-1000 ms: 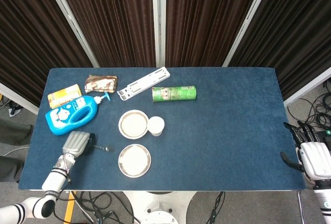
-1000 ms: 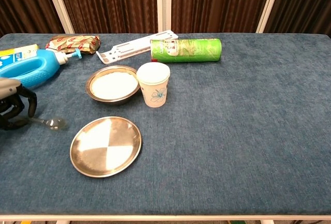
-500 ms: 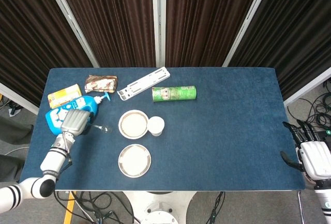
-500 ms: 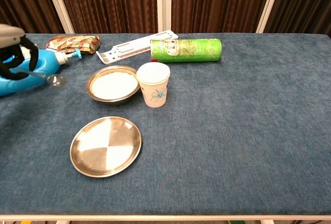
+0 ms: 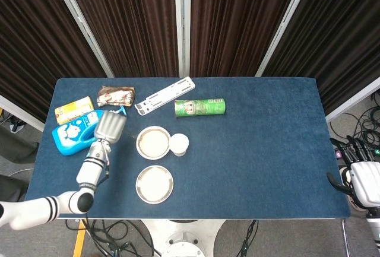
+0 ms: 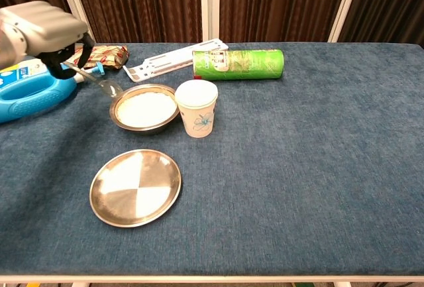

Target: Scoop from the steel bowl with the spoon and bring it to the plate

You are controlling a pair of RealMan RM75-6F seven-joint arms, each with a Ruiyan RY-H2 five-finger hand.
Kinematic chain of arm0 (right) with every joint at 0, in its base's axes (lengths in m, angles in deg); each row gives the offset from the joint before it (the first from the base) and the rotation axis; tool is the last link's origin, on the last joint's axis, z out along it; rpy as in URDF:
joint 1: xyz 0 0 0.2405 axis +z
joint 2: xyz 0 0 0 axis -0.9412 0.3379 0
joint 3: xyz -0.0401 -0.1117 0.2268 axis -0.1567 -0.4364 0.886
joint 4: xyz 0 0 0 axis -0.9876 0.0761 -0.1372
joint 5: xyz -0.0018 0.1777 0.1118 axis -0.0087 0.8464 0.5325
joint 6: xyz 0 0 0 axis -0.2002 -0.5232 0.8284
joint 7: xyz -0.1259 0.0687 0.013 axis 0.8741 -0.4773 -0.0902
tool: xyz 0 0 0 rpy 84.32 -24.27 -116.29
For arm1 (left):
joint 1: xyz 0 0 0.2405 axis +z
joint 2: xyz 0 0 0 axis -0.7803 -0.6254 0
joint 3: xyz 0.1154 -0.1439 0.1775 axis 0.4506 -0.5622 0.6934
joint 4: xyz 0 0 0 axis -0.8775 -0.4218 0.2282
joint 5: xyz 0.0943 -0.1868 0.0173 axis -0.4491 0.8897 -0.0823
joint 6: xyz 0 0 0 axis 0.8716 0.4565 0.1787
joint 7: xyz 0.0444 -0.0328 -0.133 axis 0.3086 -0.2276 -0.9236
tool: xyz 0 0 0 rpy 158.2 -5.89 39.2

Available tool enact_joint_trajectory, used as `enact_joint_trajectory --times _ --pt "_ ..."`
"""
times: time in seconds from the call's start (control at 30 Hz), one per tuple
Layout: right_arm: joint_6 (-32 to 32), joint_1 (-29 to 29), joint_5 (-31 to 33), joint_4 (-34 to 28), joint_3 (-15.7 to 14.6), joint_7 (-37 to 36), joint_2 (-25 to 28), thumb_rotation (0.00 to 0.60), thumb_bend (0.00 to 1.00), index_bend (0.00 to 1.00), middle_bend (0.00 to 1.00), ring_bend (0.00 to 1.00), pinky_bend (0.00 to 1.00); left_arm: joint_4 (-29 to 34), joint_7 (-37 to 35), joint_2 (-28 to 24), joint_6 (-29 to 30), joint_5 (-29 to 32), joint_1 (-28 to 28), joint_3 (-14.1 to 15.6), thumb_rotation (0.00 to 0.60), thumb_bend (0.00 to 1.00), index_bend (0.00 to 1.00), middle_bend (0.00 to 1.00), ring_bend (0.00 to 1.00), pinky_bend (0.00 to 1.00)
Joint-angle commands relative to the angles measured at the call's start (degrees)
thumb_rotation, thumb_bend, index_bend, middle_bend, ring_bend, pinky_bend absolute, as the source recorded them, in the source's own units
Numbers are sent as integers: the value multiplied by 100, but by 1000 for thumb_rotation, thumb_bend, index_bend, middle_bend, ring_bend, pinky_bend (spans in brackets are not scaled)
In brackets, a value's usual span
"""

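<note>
Nearest, empty steel plate (image 6: 135,187) at the front edge; just behind, steel bowl (image 6: 144,108) of white powder, touching a paper cup (image 6: 197,107). Left hand (image 6: 41,30) raised beside the bowl's left rim, pinching the spoon (image 6: 99,83) by its handle, tip just short of the rim; right hand (image 5: 363,181) spread, idle off the table's corner. Risk of clipping rim or cup on entry, or tipping powder during carry.

Left hand (image 6: 46,32) has been raised off the table and swung toward the steel bowl (image 6: 144,109). Spoon (image 6: 99,81) has been lifted with it and is now tilted down just beside the bowl's rim.
</note>
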Motion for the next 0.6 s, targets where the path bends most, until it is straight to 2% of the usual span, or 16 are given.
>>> enact_joint_trajectory --times 0.03,0.23,0.43,0.6 --pt "-6 -5 16 12 -1 -15 -4 600 218 95 193 0 8 -109 655 283 367 87 -274 121 600 432 641 944 898 1000" --pt "-18 -18 22 59 -20 -72 -37 600 217 95 196 0 8 -275 1358 558 584 117 -450 321 600 428 641 945 901 1000" --pt "-37 -36 53 100 -32 -114 -51 600 217 95 199 0 8 -512 1751 836 737 154 -487 467 600 425 641 947 903 1000" --pt "-66 -34 62 122 -42 -139 -71 600 217 95 201 0 8 -473 1874 912 765 155 -518 489 600 424 641 949 904 1000"
